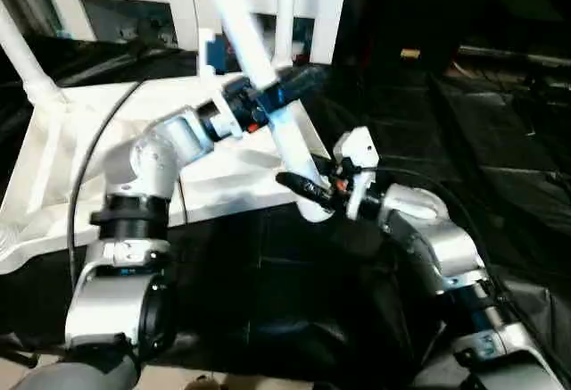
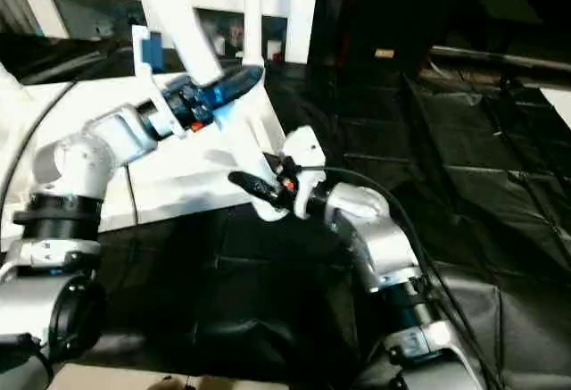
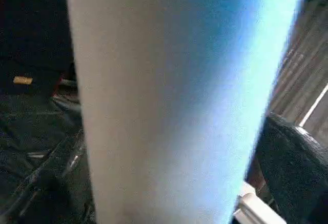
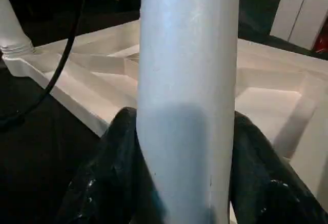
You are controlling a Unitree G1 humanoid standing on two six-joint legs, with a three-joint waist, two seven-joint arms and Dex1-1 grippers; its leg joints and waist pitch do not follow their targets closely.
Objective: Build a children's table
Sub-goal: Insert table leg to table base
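- Silver forearms fill the lower part of the left eye view. Mid-frame, the right gripper (image 1: 308,192) pinches the low end of a slanted white leg (image 1: 268,78), which runs from there up to the top edge. The left gripper (image 1: 284,87) sits higher on the same leg; I cannot tell from this view whether its fingers are spread or pressed together.
- Same view, behind the arms: the tabletop (image 1: 53,167) lies ribbed side up on the black-draped work table (image 1: 464,140), taking up the left half of the frame. One leg (image 1: 22,55) stands in its socket at the upper left, and another upright leg (image 1: 285,6) rises at top centre, so I judge at least two legs fitted. The slanted one is at the near right corner but not yet upright.
- Right eye view: the same scene; the right gripper (image 2: 263,189) holds the leg's foot at the tabletop's corner near frame centre.
- Left wrist view: the leg (image 3: 169,101) is very close and spans most of the frame. One dark finger (image 3: 292,167) shows at the lower right, standing clear of the tube with a gap between, so this gripper looks spread rather than clamped.
- Right wrist view: two black fingers (image 4: 107,167) press either side of the leg (image 4: 187,80), with the ribbed underside (image 4: 266,101) just behind.
- Left to do, as I judge it: seat this leg and fit any fourth, which I cannot see, then turn the table over.
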